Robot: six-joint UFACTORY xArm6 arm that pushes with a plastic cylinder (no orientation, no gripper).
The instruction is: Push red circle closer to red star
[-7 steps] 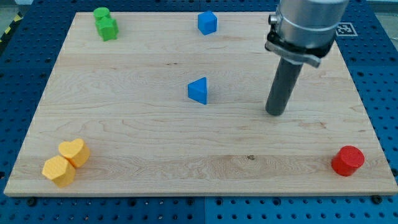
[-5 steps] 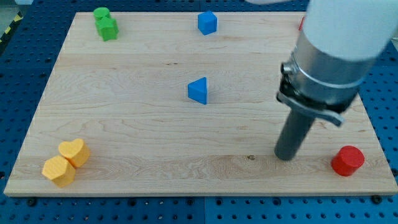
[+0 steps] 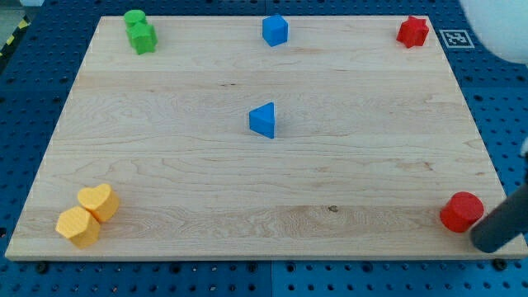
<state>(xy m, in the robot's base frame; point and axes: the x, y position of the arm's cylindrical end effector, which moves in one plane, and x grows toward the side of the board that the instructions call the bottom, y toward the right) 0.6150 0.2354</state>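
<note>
Red plastic circle block [image 3: 460,212] low on the pale wooden board [image 3: 206,173], near the 5 o'clock corner. Red plastic star block [image 3: 412,31] at the 1 o'clock corner, well apart from the circle, almost straight toward 12 o'clock from it. Dark rod's lower end, my tip [image 3: 487,242], just beside the red circle at its 4 o'clock side, at the board's edge; contact impossible to judge. No fingers on this rod, so nothing to spread, press or pinch. Blurred pale arm body at the view's top right corner.

Blue plastic triangular block [image 3: 263,120] near the middle of the board. Blue plastic cube [image 3: 275,30] at 12 o'clock by the far edge. Green plastic star block [image 3: 140,32] at 11 o'clock, a green plastic round block just behind it. Yellow plastic heart block [image 3: 99,200] at 7 o'clock, touching an orange-yellow plastic hexagonal block [image 3: 77,226] at its own 7 o'clock side.
</note>
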